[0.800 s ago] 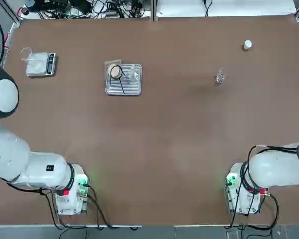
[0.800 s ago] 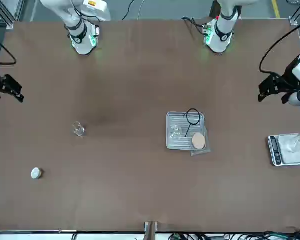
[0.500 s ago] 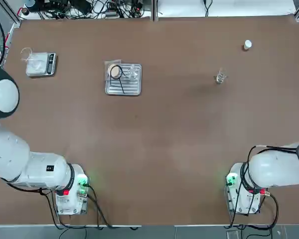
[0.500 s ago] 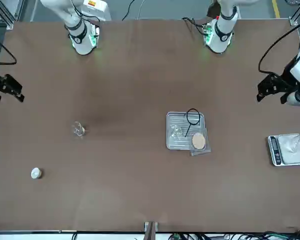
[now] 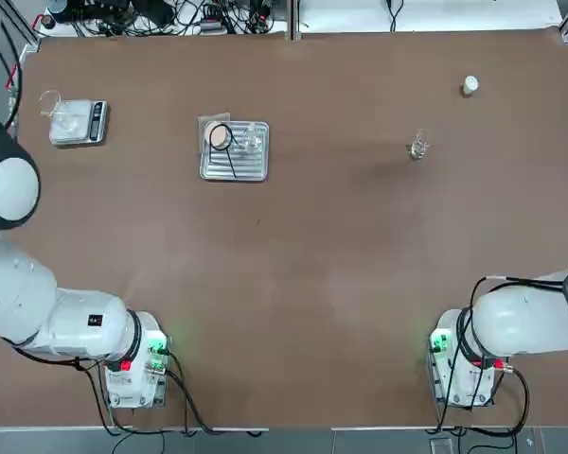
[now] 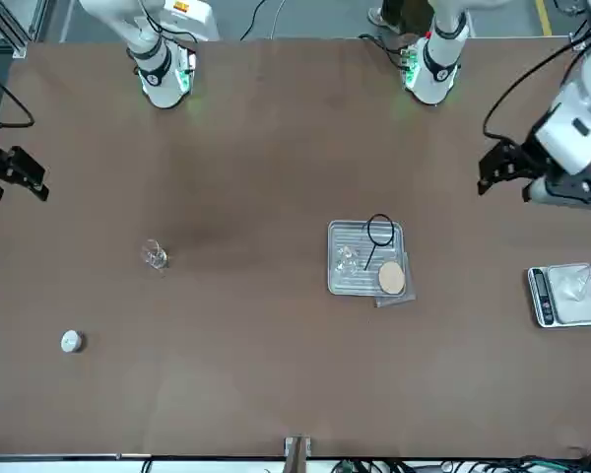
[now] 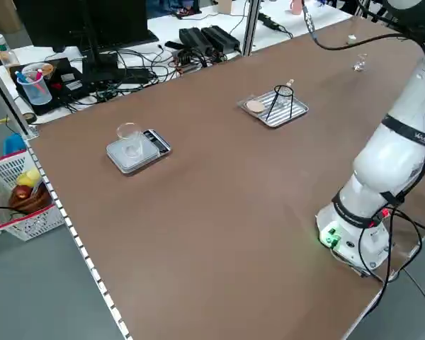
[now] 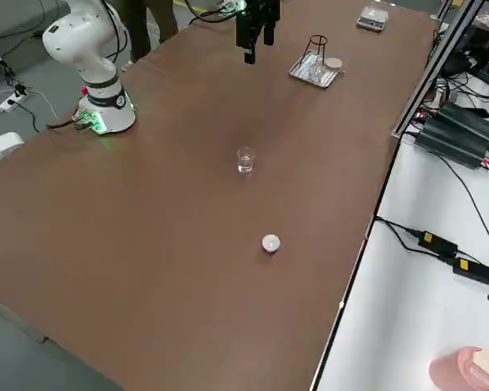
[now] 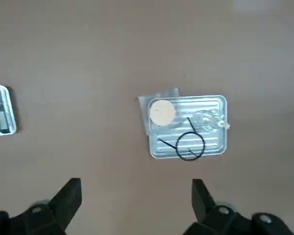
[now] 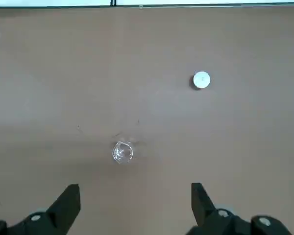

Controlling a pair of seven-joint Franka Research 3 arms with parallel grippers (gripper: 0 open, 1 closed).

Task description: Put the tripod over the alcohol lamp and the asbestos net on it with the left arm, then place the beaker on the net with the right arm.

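A ribbed silver tray (image 5: 256, 174) at the back left holds the black wire tripod (image 6: 379, 231), upright, and the small clear alcohol lamp. The asbestos net (image 6: 391, 278), grey with a tan disc, lies half on the tray's edge. Far to the right the beaker stands alone on the table. My left gripper (image 6: 494, 174) hovers open, high and apart from the tray; its wrist view looks down on the tray between its open fingers (image 9: 68, 196). At the table's right edge my right gripper (image 6: 28, 181) hangs open, with the beaker (image 10: 122, 152) far below it.
A small white cap (image 5: 470, 85) sits at the back right beyond the beaker. A scale (image 5: 78, 122) with a glass dish on it stands at the back left. Cables and power supplies lie past the far table edge.
The left arm has swung its gripper inward over the table, toward the tray's side. The right arm and all the objects have stayed put.
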